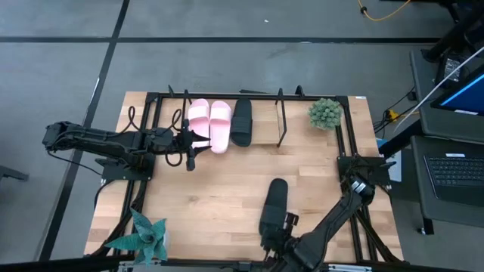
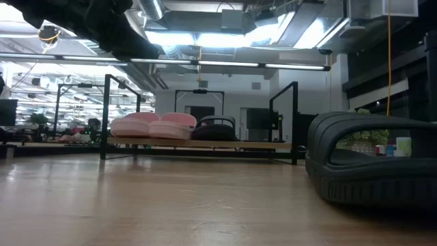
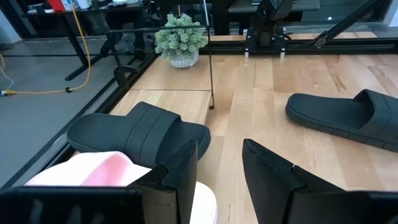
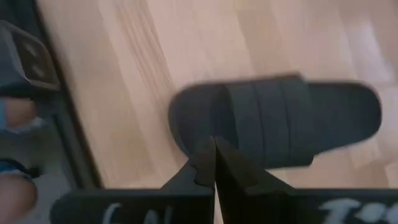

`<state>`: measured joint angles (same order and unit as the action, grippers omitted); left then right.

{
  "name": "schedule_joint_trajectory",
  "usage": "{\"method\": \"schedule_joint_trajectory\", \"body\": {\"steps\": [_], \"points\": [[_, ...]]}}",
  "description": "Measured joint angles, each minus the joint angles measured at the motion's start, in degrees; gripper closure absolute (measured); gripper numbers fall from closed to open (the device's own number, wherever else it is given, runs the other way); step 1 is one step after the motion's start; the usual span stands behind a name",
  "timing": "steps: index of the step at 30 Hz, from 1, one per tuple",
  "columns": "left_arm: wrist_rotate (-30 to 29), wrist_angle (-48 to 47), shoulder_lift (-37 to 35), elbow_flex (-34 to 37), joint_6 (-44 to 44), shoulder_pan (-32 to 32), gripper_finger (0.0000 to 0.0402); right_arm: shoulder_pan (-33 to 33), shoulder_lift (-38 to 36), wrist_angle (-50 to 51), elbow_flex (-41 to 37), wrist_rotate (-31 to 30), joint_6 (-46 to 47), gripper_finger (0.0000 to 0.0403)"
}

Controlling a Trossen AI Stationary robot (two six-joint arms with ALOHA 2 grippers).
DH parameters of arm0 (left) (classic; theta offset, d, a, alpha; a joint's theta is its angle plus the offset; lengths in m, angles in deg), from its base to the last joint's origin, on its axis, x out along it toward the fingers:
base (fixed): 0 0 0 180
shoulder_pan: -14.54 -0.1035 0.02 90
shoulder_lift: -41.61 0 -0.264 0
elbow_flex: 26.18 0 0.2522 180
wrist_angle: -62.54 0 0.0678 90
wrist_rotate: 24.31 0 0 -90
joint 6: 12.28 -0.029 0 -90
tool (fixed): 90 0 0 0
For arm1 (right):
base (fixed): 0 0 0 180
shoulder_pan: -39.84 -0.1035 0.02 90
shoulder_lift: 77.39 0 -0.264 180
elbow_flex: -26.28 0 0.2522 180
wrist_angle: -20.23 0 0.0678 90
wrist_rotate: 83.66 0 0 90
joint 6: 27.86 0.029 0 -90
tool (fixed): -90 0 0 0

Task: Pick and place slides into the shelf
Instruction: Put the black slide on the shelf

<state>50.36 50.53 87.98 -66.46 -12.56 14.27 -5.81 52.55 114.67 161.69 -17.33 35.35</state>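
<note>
Your last black slide (image 1: 273, 204) lies near the worktop's front edge — likely light, flexible foam, so take its strap. Right end effector (image 4: 214, 163) clenched, empty, above it; left end effector (image 1: 190, 145) released by the shelf (image 1: 302, 96).

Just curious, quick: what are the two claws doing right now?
Left gripper: open, empty, beside the pink slides.
Right gripper: shut, empty, above the black slide.
</note>
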Motion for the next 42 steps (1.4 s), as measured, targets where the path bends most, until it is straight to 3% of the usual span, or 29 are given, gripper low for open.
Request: {"method": "schedule_joint_trajectory", "body": {"steps": [8,19,24,42], "points": [[0.0,0.0,0.0,0.0,-0.3,0.0,0.0281,0.9,2.3,2.8,-1.0,2.4,0.8,0.0387],[0.0,-1.6,0.0,0.0,-1.9,0.0,0.0281,1.8,2.3,2.9,-1.0,2.4,0.6,0.0272],[0.0,-2.8,0.0,0.0,-1.9,0.0,0.0281,2.1,2.4,2.4,-1.0,2.3,-1.5,0.0239],[0.0,-3.1,0.0,0.0,-3.4,0.0,0.0281,4.3,7.6,1.9,-1.0,2.3,-4.7,0.0231]]}}
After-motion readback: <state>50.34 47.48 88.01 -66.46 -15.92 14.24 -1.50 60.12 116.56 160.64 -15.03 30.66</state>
